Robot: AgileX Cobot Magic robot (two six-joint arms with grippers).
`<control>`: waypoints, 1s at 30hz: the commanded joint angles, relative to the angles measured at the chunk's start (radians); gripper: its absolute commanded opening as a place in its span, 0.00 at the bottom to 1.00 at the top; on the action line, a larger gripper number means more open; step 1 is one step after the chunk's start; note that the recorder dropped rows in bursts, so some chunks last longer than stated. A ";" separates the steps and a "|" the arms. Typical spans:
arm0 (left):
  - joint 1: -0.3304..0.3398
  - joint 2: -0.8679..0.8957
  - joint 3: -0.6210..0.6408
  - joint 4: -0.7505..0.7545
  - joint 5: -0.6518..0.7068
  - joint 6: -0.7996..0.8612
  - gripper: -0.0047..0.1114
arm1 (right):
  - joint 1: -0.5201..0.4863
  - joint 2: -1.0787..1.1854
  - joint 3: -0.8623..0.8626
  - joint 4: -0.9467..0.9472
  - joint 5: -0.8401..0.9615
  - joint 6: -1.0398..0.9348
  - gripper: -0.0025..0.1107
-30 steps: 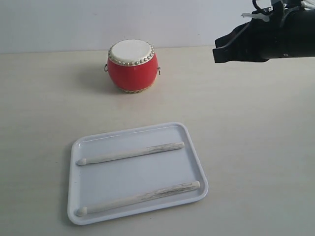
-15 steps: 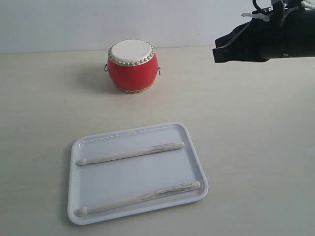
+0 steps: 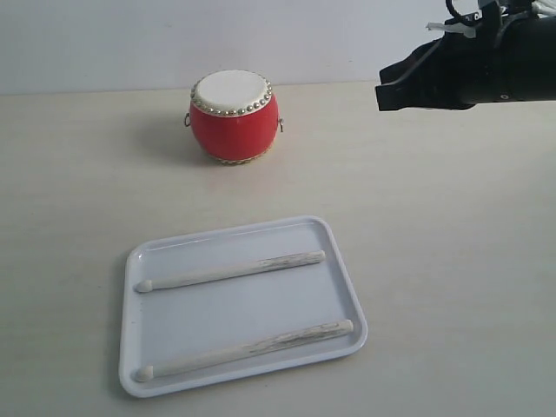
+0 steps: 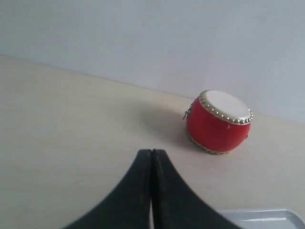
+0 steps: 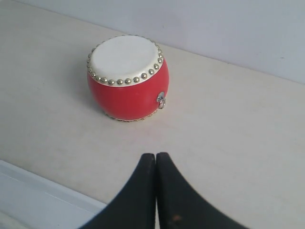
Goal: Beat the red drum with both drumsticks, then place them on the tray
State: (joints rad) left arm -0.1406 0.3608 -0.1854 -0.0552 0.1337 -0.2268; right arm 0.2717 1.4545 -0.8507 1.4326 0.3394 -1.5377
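Note:
The red drum (image 3: 234,117) with its cream head and ring of studs stands at the back of the table; it also shows as the red drum (image 4: 218,122) and the red drum (image 5: 127,78). Both pale drumsticks lie loose on the white tray (image 3: 339,282): one drumstick (image 3: 230,270) across its far half, the other drumstick (image 3: 244,349) along its near edge. My right gripper (image 3: 380,95) hangs high at the right, shut and empty, as the right gripper (image 5: 156,154) shows. My left gripper (image 4: 151,150) is shut and empty, away from the drum; it is outside the exterior view.
The pale tabletop (image 3: 452,261) stretches around the tray and drum. A plain light wall (image 3: 104,43) runs behind the table. A corner of the tray (image 4: 267,215) and the tray's rim (image 5: 43,183) show in the wrist views.

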 commanded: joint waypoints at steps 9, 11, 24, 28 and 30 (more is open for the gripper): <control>0.010 -0.169 0.098 0.231 0.095 -0.118 0.04 | -0.006 -0.008 0.006 0.006 -0.002 -0.001 0.02; 0.032 -0.216 0.109 0.231 0.111 -0.118 0.04 | -0.006 -0.008 0.006 0.006 -0.002 -0.001 0.02; 0.161 -0.361 0.185 0.231 0.207 -0.114 0.04 | -0.006 -0.008 0.006 0.006 -0.002 -0.001 0.02; 0.161 -0.361 0.185 0.231 0.225 -0.114 0.04 | -0.006 -0.008 0.006 0.006 -0.001 -0.001 0.02; 0.161 -0.361 0.185 0.231 0.223 -0.114 0.04 | -0.006 -0.008 0.006 0.006 -0.001 -0.001 0.02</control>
State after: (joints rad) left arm 0.0192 0.0053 -0.0036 0.1751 0.3524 -0.3364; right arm 0.2717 1.4545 -0.8507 1.4326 0.3394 -1.5377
